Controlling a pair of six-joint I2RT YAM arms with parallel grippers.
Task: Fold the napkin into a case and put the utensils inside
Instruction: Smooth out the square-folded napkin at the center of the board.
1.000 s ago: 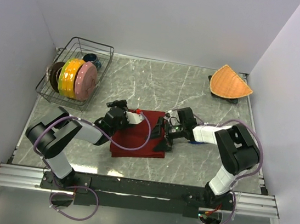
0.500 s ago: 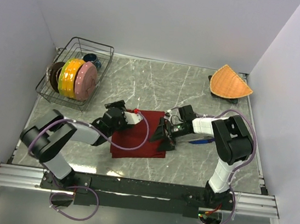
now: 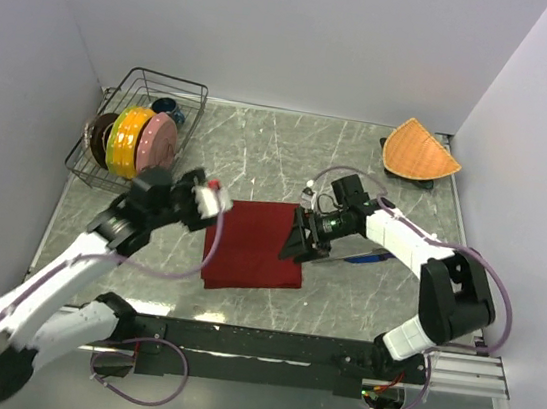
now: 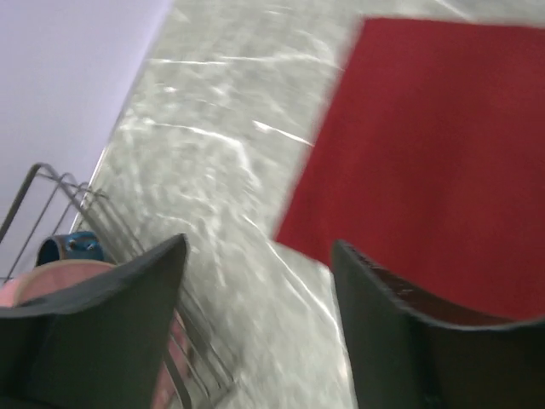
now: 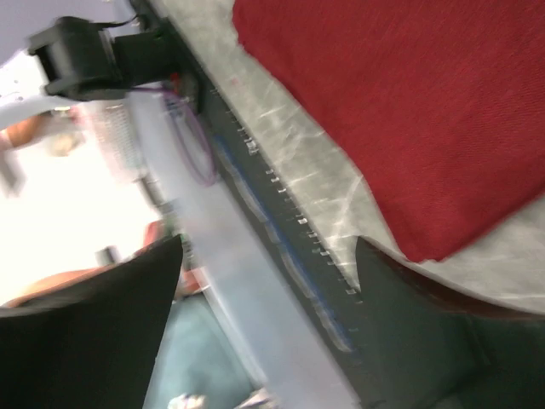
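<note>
Lying flat on the grey marble worktop [image 3: 260, 152], the dark red napkin [image 3: 253, 245] sits mid-table between the two arms, rectangular, with no wrinkles visible from the top camera. Left end effector [image 3: 211, 196] hangs above the worktop just off the napkin's far-left corner, fingers spread, nothing between them. Left wrist view agrees: both dark fingers [image 4: 111, 315] are wide apart with bare marble in the gap. The napkin's corner shows beside the right-hand finger; whether they touch cannot be told. Right end effector [image 3: 298, 240] is at the napkin's right edge, fingers likewise spread and empty. In the right wrist view the napkin's near corner lies just beside one finger [image 5: 426, 341]; contact cannot be told, picture blurred. Blue knife [image 3: 367, 259] lies on the worktop right of the napkin, mostly in view beside the right arm. Wire dish rack [image 3: 169, 77] at far left holds upright plates [image 3: 145, 144] in yellow-green, orange, pink and dark brown, plus a blue cup [image 3: 168, 107]. Orange woven fan-shaped mat [image 3: 420, 151] stands in the far right corner, well apart from the napkin.
</note>
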